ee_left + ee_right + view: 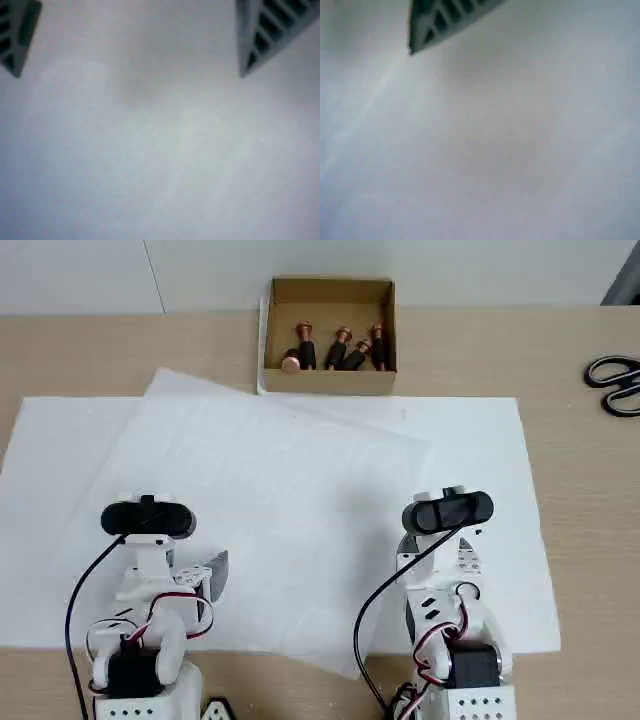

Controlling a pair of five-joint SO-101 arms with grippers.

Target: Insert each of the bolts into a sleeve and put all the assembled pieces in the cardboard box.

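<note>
The cardboard box (330,290) stands at the far middle of the table. Inside lie several assembled pieces (340,348), copper bolts in black sleeves, in a row. Both arms are drawn back at the near edge, far from the box. My left gripper (130,75) hovers just above the white paper, open and empty, and one grey finger (218,572) sticks out to the side in the high view. My right gripper (412,49) shows as a single dark wedge low over the paper, open and empty.
White paper sheets (300,500) cover most of the wooden table (80,340). Black scissors (615,383) lie at the far right edge. Black cables (75,620) hang from both arms near the front.
</note>
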